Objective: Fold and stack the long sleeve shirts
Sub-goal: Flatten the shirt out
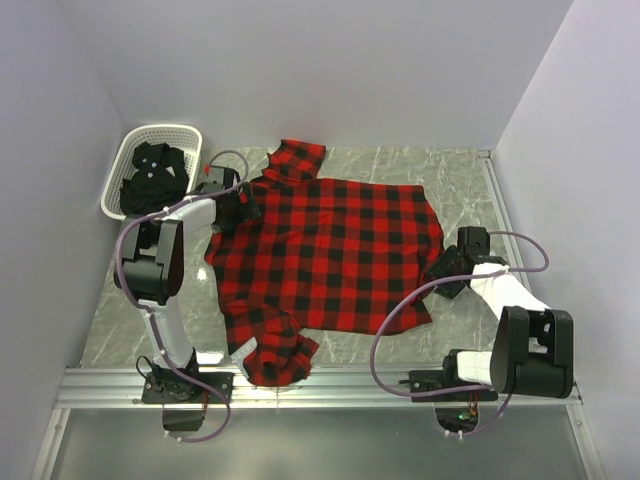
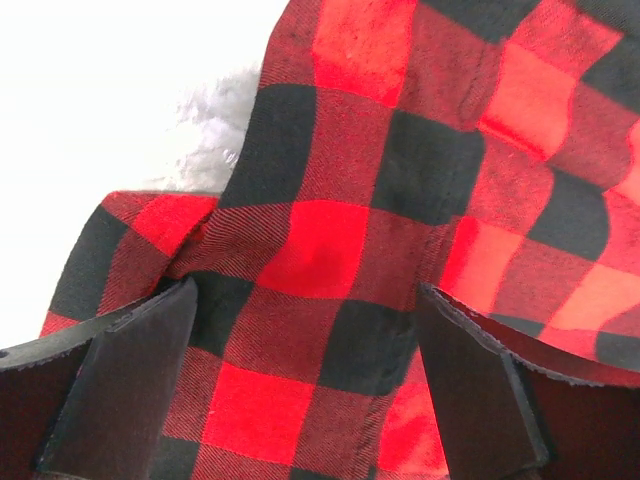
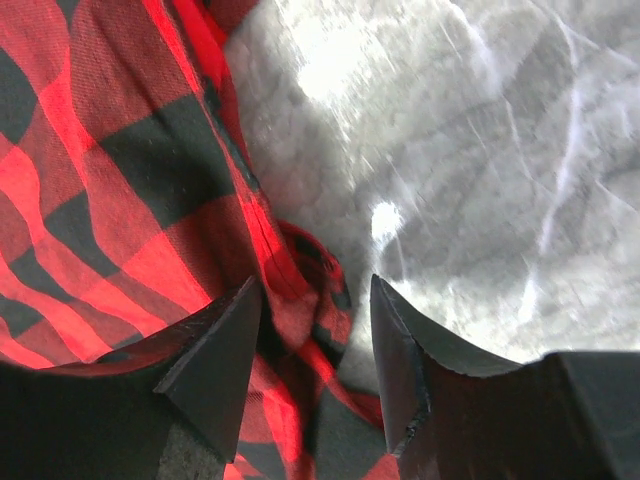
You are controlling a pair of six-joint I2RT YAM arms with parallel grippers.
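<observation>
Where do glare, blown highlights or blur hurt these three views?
Left wrist: background upper left blown to white, red-and-black buffalo-check flannel shirt sharp. Right wrist: bright glare patches on the grey marble tabletop, slightly soft. Top external: evenly lit, sharp, soft shadows only.

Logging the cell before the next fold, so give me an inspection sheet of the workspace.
Surface: grey marbled table; no spills seen.
Job's things: red-and-black flannel shirt spread flat, sleeves bunched; black shirt crumpled in the white lattice basket.
Clutter: only that basket, far left corner.
Grippers: left gripper open, straddling flannel; right gripper around its edge fold, grip unclear.
Cables: purple cables loop loosely along both arms.
Surroundings: plain pale walls on three sides.
</observation>
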